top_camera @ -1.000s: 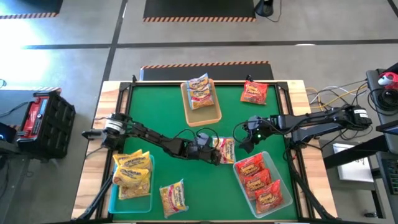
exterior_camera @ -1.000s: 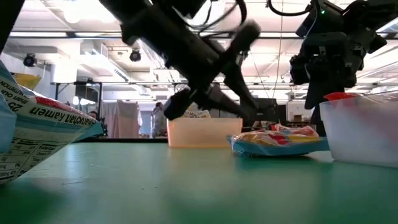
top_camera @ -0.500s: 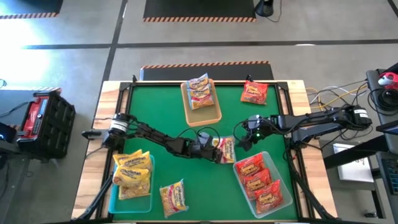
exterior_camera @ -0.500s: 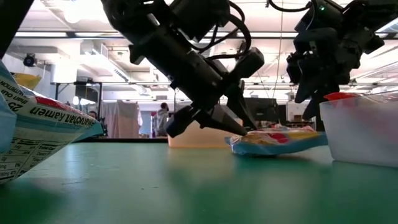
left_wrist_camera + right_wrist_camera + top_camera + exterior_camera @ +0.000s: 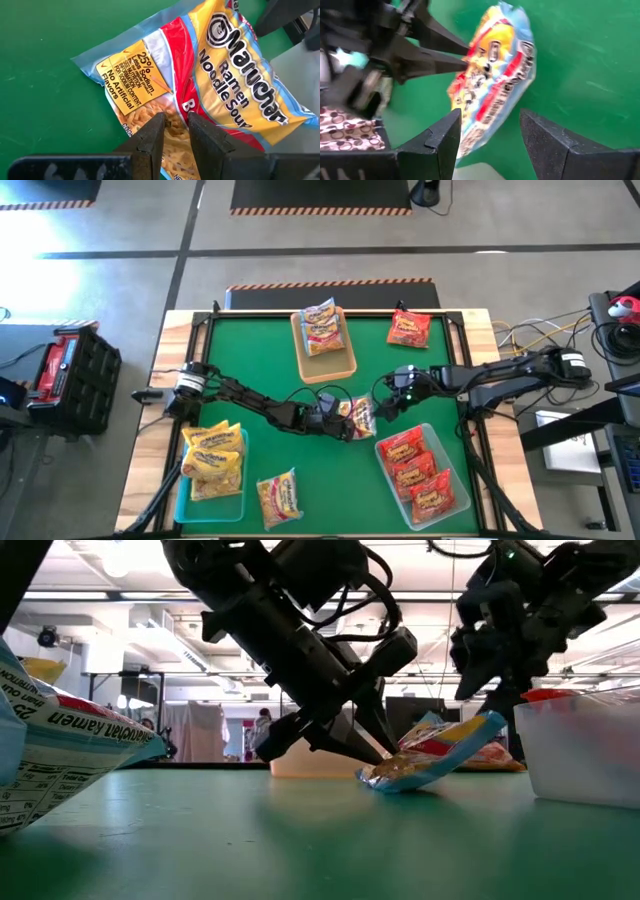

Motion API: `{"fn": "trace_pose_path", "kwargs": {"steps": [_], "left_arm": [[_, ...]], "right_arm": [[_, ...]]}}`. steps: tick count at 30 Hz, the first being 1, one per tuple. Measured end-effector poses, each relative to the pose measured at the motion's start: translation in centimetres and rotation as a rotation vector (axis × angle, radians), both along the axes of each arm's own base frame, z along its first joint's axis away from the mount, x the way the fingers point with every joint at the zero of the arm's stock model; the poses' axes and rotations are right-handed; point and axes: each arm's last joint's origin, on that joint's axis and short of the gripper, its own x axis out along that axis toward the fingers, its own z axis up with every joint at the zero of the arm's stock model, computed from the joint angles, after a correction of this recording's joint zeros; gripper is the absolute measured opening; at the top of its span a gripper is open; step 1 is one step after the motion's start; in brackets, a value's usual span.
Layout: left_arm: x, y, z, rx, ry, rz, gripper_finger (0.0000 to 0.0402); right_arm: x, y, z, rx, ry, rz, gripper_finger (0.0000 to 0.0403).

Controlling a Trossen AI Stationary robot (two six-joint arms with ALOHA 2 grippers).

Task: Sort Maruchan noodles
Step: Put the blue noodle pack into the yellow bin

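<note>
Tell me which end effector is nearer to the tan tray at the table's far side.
Left. The left end effector grips a noodle packet just in front of the tan tray. The right end effector hangs open farther to the right, beside that packet.

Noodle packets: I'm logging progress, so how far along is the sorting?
Partly done. Red packets fill the right clear tray, yellow ones the left tray, and pale ones the tan tray. In hand: the left end effector pinches a pale packet, lifting one end, with the right end effector open beside it. Left: a red packet and a pale packet lie loose.
</note>
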Motion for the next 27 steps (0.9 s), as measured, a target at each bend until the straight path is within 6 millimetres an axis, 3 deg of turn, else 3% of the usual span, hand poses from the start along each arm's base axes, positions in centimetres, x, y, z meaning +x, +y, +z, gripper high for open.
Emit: {"fn": "trace_pose_path", "kwargs": {"steps": [11, 27], "left_arm": [[-0.1, 0.0, -0.1, -0.007, 0.004, 0.013, 0.0074], [-0.1, 0.2, -0.2, 0.001, -0.007, 0.056, 0.0075]], "right_arm": [[1.8, -0.1, -2.1, -0.006, 0.006, 0.006, 0.0190], [3.6, -0.1, -3.6, -0.023, -0.050, -0.016, 0.0189]]}}
